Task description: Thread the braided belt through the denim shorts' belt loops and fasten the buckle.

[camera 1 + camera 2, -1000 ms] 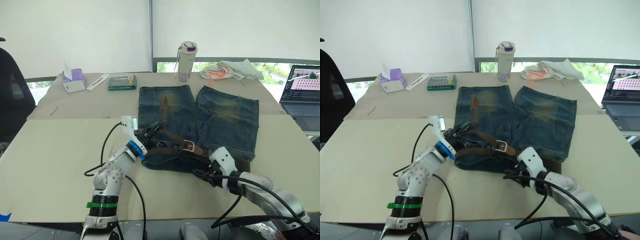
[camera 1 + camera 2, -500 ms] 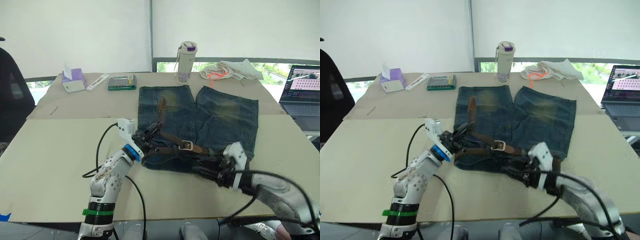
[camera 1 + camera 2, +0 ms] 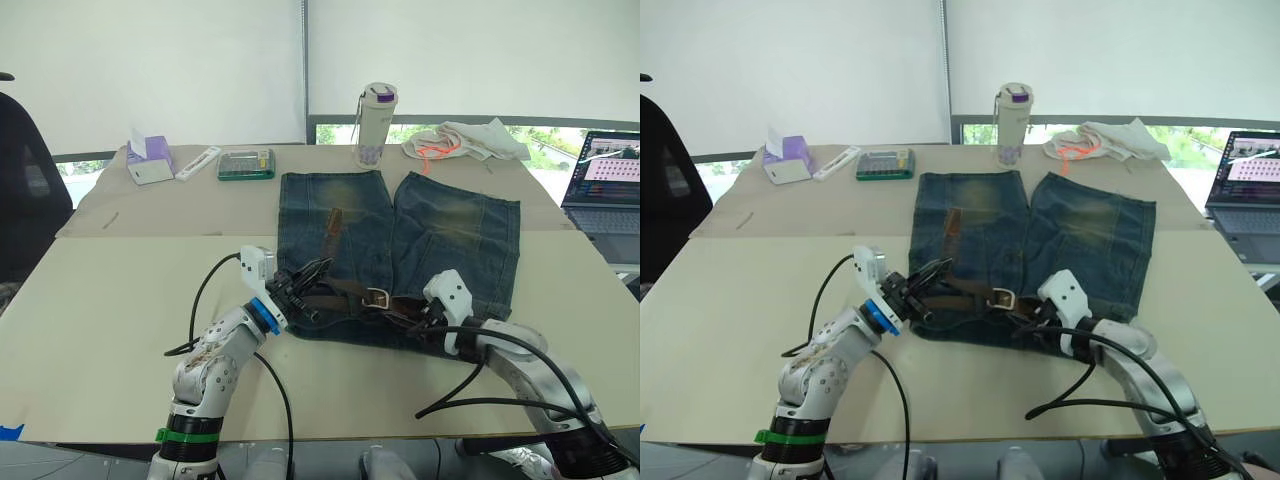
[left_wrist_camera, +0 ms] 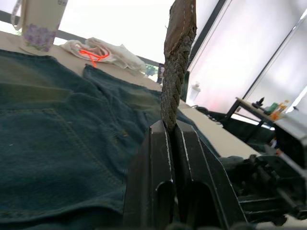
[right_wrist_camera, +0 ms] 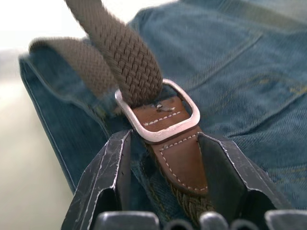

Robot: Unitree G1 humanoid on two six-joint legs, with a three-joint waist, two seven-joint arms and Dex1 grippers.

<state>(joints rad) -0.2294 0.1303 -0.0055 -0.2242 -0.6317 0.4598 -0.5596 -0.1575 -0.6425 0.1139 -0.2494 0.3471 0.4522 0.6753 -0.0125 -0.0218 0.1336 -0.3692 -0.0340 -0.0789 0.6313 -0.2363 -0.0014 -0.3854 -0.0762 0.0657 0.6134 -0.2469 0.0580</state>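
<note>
Since half a second ago the right pincer [image 3: 415, 318] has risen a little at the waistband, and the belt's free end, which stood tilted across the left leg, now lies flatter along it. Spread on the bench [image 3: 110, 300], the denim shorts [image 3: 455, 235] have their waistband toward the robot and their legs pointing to 12 o'clock. Along that waistband runs the braided belt [image 3: 345, 290], its silver buckle [image 3: 377, 296] near the middle and its free end reaching up the left leg toward 12 o'clock. At about 9 o'clock of the buckle, the left pincer [image 4: 171, 128] is pressed together on the belt's strap, which rises straight out from between its fingers in the left wrist view. At about 3 o'clock of the buckle, the right pincer is spread, its fingers [image 5: 108, 167] flanking the brown leather tab behind the metal frame without gripping it. Braided strap passes through the frame in the right wrist view. The belt loops cannot be made out.
</note>
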